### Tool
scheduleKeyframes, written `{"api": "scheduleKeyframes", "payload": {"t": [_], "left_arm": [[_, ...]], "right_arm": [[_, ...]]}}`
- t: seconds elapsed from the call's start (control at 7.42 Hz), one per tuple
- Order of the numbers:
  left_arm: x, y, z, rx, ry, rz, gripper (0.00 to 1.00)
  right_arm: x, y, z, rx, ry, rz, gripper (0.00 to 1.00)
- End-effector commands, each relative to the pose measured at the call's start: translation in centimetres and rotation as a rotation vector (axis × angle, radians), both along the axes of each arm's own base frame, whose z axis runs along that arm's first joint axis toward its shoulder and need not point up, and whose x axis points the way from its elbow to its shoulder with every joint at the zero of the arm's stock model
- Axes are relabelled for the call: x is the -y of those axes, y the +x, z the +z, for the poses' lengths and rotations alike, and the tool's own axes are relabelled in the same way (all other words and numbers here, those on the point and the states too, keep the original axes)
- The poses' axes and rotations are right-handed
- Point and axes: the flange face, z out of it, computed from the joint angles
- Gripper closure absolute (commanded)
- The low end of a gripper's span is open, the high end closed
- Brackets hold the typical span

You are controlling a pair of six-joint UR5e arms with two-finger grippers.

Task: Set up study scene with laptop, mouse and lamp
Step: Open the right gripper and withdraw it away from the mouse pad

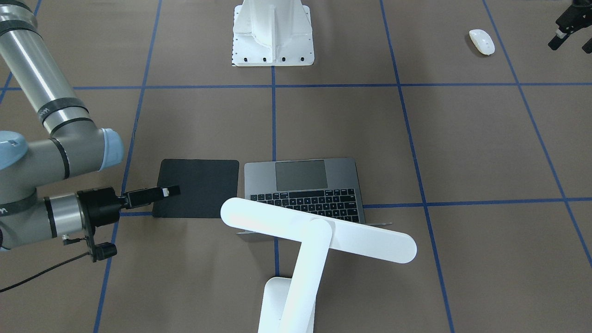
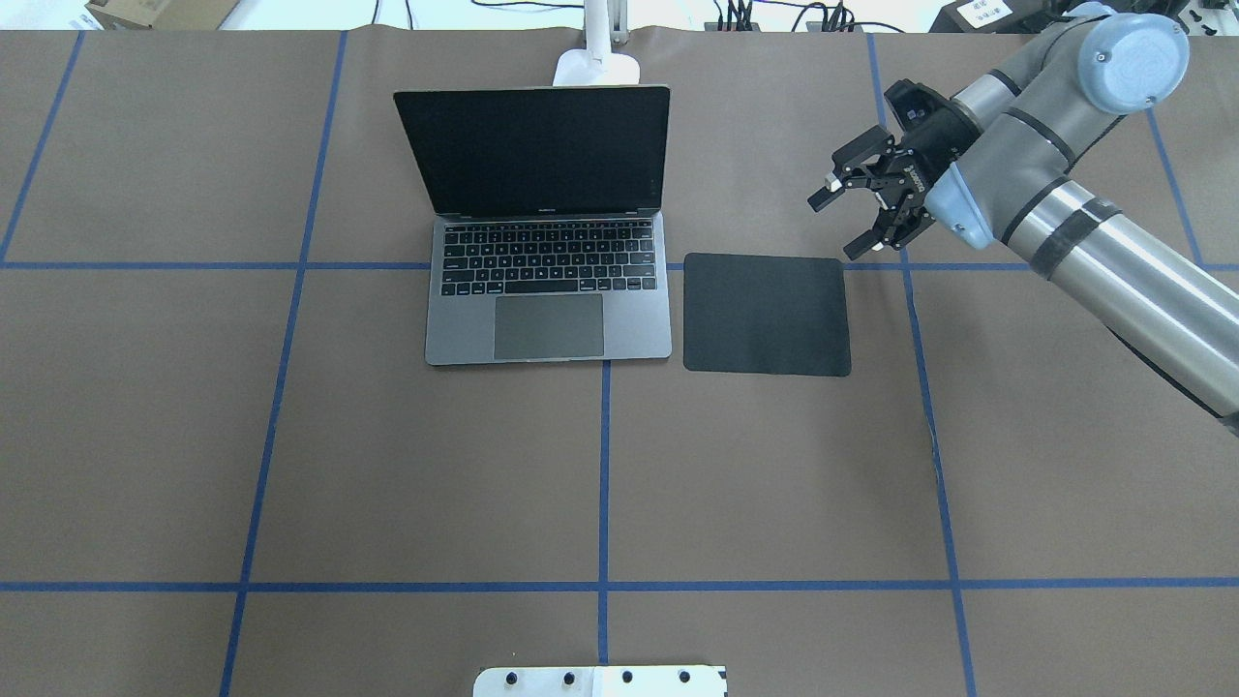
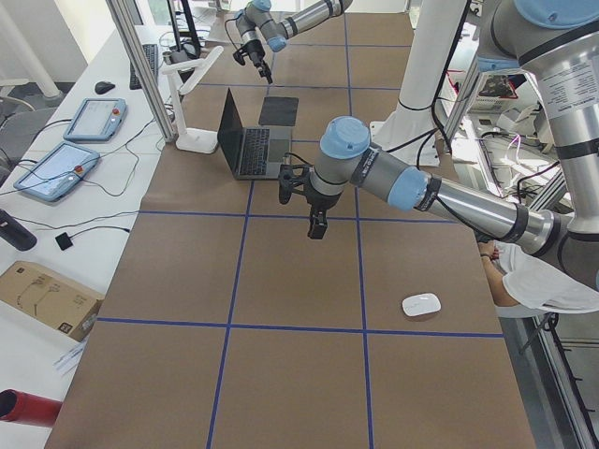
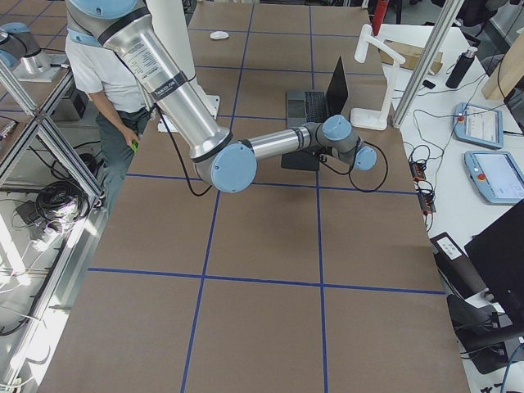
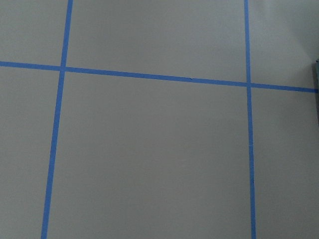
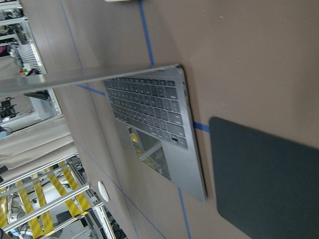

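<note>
The slim grey metal laptop (image 2: pixel 552 290) stands open mid-bench with its dark screen raised. The white desk lamp with the long pill-shaped head (image 1: pixel 319 231) stands just behind it, on the side away from the robot. A thin black square mat (image 2: pixel 767 315) lies flat just beside the laptop, on its right.

The small glossy white oval mouse (image 1: pixel 482 41) is the piece out of place. It lies well apart from the laptop, off to its left and nearer the robot's base.

The right tool (image 2: pixel 834 227) hovers above the mat corner farthest from the laptop's trackpad. Its fingers are spread wide and hold nothing. The left tool (image 1: pixel 571 45) hangs over the brown bench (image 2: pixel 387 465) well to the laptop's left. It looks spread and empty too, and its wrist view shows only bare paper and blue tape, so it is not yet over the mouse.

The step in hand seems to be fetching the mouse to the mat:
- The left arm should centre over the mouse before coming down.
- The fingers should close across its narrow sides and low, since the glossy shell may slip.
- The right arm should draw away from the mat first, so the two arms do not meet beside the laptop.
</note>
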Motion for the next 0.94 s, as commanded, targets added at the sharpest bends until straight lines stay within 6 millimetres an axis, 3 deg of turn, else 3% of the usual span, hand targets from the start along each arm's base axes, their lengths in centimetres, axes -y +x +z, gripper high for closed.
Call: {"api": "scheduleKeyframes", "payload": {"t": [0.0, 0.13, 0.4, 0.54, 0.67, 0.81], "left_arm": [[-0.3, 0.0, 0.1, 0.001, -0.006, 0.0, 0.0], [-0.5, -0.1, 0.0, 0.001, -0.004, 0.0, 0.0], [-0.5, -0.1, 0.2, 0.001, -0.007, -0.002, 0.0], [-1.1, -0.2, 1.2, 0.005, -0.03, 0.0, 0.0], [-2.2, -0.3, 2.6, 0.011, -0.058, 0.006, 0.0], [-2.9, -0.2, 3.2, 0.013, -0.071, 0.007, 0.0]], "right_arm": [[-2.3, 5.1, 6.0, -0.184, -0.03, -0.085, 0.05], [-1.9, 8.9, 7.2, -0.307, 0.041, -0.152, 0.05], [-1.6, 13.9, 8.9, -0.453, 0.136, -0.225, 0.05], [-1.5, 17.0, 11.0, -0.522, 0.239, -0.24, 0.05], [-2.3, 20.8, 14.5, -0.575, 0.362, -0.213, 0.03], [-2.2, 23.6, 15.6, -0.595, 0.459, -0.16, 0.02]]}}
